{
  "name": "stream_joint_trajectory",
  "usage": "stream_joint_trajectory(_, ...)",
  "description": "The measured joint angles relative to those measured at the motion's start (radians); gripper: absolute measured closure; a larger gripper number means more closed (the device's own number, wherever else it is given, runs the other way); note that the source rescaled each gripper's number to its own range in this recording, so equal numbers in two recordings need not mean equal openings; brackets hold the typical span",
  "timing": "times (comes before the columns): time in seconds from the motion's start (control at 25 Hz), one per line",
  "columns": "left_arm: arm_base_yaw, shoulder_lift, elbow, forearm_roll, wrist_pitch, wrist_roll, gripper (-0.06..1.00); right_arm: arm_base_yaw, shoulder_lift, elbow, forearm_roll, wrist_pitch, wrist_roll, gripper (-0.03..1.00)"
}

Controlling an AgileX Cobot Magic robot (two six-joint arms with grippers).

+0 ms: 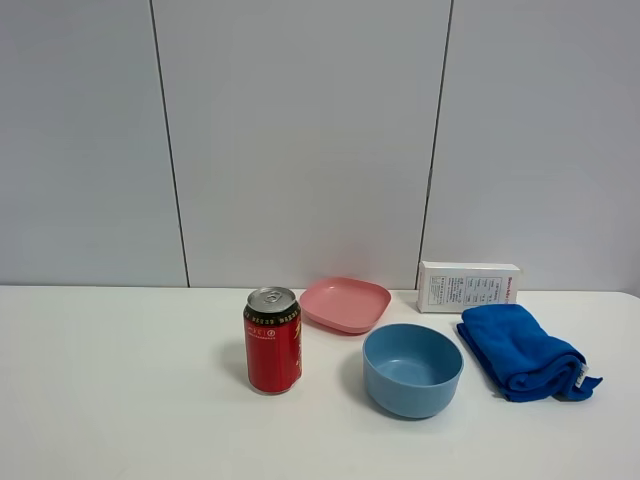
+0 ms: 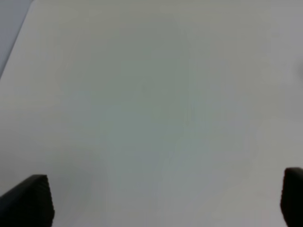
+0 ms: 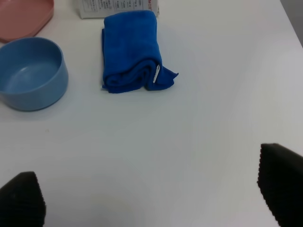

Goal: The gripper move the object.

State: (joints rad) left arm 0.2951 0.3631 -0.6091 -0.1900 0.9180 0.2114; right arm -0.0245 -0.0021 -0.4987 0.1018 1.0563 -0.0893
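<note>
The round light-blue bowl (image 1: 412, 369) stands empty and upright on the white table, right of the middle. It also shows in the right wrist view (image 3: 30, 73). No gripper shows in the high view. My right gripper (image 3: 151, 198) is open and empty over bare table, some way short of the bowl and the cloth. Its dark fingertips (image 3: 279, 182) stand wide apart. My left gripper (image 2: 163, 198) is open and empty over bare white table, with only its fingertips (image 2: 31, 201) showing at the frame's corners.
A red soda can (image 1: 272, 340) stands left of the bowl. A shallow pink plate (image 1: 345, 303) lies behind it. A folded bright blue cloth (image 1: 522, 351) lies right of the bowl, also in the right wrist view (image 3: 131, 53). A white box (image 1: 468, 286) stands by the wall.
</note>
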Motion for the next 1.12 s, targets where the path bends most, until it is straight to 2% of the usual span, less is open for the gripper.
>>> stream_joint_trajectory(0.28,0.0,-0.171,0.004,-0.001,0.068,-0.033,-0.06,0.0,0.0,0.0,0.0,0.0,0.0,-0.03)
stream_joint_trajectory(0.44,0.0,-0.232,0.06,-0.009,0.076,-0.04,-0.06,0.0,0.0,0.0,0.0,0.0,0.0,-0.03)
stream_joint_trajectory(0.72,0.0,-0.281,0.099,-0.016,0.134,-0.047,-0.06,0.0,0.0,0.0,0.0,0.0,0.0,-0.03)
stream_joint_trajectory(1.12,-0.001,-0.318,0.101,-0.015,0.14,-0.053,-0.06,0.0,0.0,0.0,0.0,0.0,0.0,-0.03)
